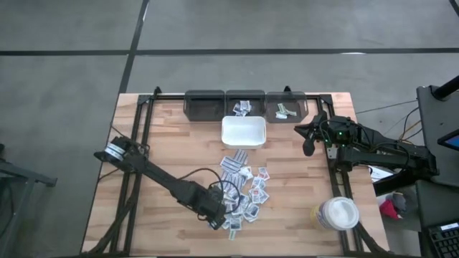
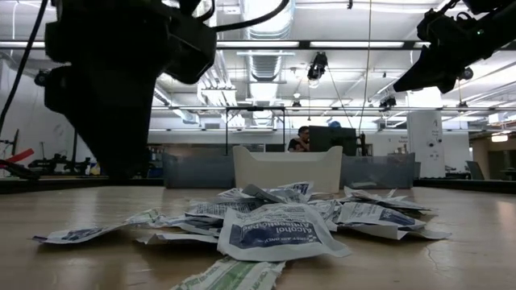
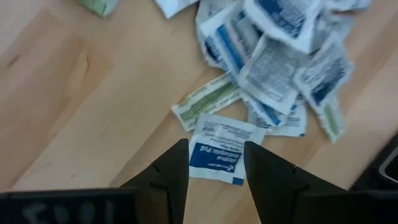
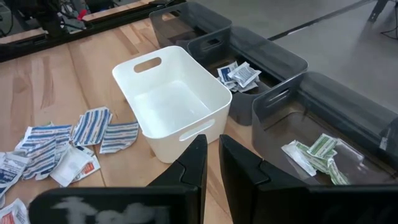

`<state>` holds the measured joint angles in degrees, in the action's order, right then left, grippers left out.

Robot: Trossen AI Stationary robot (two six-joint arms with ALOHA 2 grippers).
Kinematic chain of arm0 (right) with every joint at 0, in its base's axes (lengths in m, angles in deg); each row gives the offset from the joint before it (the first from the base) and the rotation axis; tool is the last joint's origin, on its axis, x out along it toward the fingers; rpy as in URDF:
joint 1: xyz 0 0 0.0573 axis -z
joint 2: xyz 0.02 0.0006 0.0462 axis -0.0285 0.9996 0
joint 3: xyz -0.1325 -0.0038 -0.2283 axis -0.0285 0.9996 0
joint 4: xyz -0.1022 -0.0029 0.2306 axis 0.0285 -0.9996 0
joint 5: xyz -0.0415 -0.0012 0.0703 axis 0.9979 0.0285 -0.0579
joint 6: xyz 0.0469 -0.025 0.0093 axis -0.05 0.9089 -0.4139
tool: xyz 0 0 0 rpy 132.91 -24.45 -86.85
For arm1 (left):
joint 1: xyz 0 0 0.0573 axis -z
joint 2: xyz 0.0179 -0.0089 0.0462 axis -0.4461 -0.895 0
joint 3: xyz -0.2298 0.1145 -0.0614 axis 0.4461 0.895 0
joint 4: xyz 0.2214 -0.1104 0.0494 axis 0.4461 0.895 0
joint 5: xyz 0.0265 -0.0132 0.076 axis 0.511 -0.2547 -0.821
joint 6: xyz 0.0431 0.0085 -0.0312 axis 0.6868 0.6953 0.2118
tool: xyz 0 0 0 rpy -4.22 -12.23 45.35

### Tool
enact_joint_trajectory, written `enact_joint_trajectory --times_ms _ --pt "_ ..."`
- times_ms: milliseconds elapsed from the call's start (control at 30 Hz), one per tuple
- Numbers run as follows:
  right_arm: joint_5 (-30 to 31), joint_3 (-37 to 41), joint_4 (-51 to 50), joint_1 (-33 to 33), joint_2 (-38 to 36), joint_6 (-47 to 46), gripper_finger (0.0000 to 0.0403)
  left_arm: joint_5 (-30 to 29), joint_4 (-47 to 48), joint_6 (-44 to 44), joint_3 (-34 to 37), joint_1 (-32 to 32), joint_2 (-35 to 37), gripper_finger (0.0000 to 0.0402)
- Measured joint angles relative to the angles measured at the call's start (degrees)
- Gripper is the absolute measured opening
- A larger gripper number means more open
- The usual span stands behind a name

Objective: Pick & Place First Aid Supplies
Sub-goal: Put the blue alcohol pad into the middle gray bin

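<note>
Hovering our left end effector (image 3: 214,163) with fingers spread over a blue-printed packet (image 3: 219,157) at the pile's (image 1: 244,190) edge on the counter (image 1: 158,143), we judge it easiest to isolate; our right end effector (image 4: 212,163), nearly closed and empty, waits to the right of the white tray.

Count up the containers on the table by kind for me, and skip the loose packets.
dark grey bins: 3
white tray: 1
white-lidded jar: 1
Total: 5

Crinkled paper-like packets (image 1: 244,188) lie on a matt wood table (image 1: 172,129) beside a smooth white plastic tray (image 4: 177,102).
</note>
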<state>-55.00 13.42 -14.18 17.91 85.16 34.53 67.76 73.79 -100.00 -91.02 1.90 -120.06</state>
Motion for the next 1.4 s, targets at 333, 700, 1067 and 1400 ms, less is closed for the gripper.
enact_joint_trajectory --times_ms 333,700,1067,1400 --pt "0.0 0.0 0.0 0.0 0.0 0.0 0.0038 -1.2 0.5 -1.5 0.1 1.6 -1.4 0.0146" --pt "-0.1 0.0 0.0 0.0 0.0 0.0 0.0038 -1.0 2.8 -2.7 -0.2 2.2 -7.6 0.0146" --pt "-0.1 0.0 0.0 0.0 0.0 0.0 0.0038 -4.2 6.9 -3.6 0.0 2.3 -8.9 0.0116" --pt "-0.1 0.0 0.0 0.0 0.0 0.0 0.0038 -5.2 15.4 -1.8 0.3 2.2 -9.0 0.0027"
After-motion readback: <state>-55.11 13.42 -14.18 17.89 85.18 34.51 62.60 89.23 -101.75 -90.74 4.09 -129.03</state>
